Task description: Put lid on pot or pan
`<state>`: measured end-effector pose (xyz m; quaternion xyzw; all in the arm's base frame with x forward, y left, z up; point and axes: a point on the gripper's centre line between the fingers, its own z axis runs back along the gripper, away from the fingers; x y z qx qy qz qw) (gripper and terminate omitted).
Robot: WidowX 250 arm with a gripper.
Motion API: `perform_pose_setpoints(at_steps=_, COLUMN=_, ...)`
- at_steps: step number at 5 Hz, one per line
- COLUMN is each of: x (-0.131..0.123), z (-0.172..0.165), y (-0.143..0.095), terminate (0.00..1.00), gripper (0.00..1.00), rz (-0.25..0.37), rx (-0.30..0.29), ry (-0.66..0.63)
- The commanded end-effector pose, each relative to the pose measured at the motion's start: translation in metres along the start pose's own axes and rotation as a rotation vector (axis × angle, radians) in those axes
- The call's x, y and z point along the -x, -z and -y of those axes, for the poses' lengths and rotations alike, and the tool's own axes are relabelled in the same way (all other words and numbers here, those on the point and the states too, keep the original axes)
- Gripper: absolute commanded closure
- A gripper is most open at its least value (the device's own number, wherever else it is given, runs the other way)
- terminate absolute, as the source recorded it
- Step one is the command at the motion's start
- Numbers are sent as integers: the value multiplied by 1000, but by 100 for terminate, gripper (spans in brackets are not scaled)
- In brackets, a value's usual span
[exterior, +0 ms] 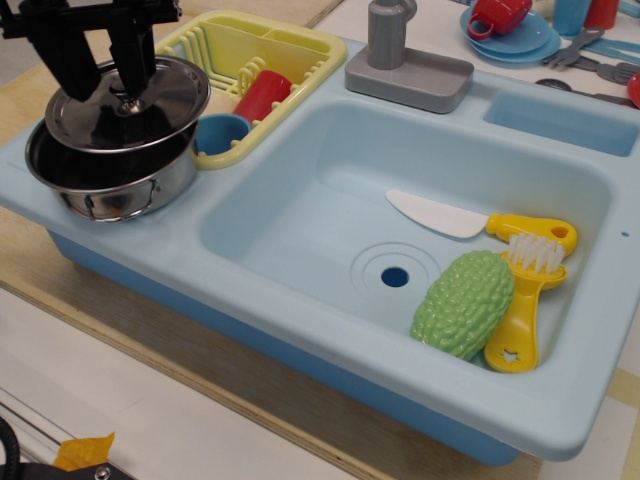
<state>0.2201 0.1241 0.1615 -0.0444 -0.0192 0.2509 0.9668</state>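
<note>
The shiny steel lid (160, 95) lies on the steel pot (125, 192) at the left corner of the blue sink unit. It sits slightly tilted and shifted toward the pot's far right rim. Its small knob (127, 103) shows. My black gripper (105, 82) hangs just above the lid. Its two fingers are spread apart on either side of the knob and hold nothing. The pot's wire loop handle (118, 208) faces the front.
A small blue cup (220, 132) and a red cup (262, 95) sit by the yellow dish rack (295, 45) right of the pot. A grey faucet (405, 60) stands behind the basin (300, 230), which holds a white knife (440, 213), a green vegetable (462, 303) and a yellow brush (525, 300).
</note>
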Motion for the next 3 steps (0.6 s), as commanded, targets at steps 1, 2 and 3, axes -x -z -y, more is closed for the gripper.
perform_pose_setpoints(at_steps=1, x=5, z=-8, y=-3, terminate=0, gripper=0, rz=12, rx=-1, ry=-30)
perform_pose_setpoints(at_steps=2, x=5, z=-8, y=-3, terminate=0, gripper=0, rz=12, rx=-1, ry=-30)
perform_pose_setpoints(at_steps=3, x=5, z=-8, y=-3, terminate=100, gripper=0, rz=12, rx=-1, ry=-30)
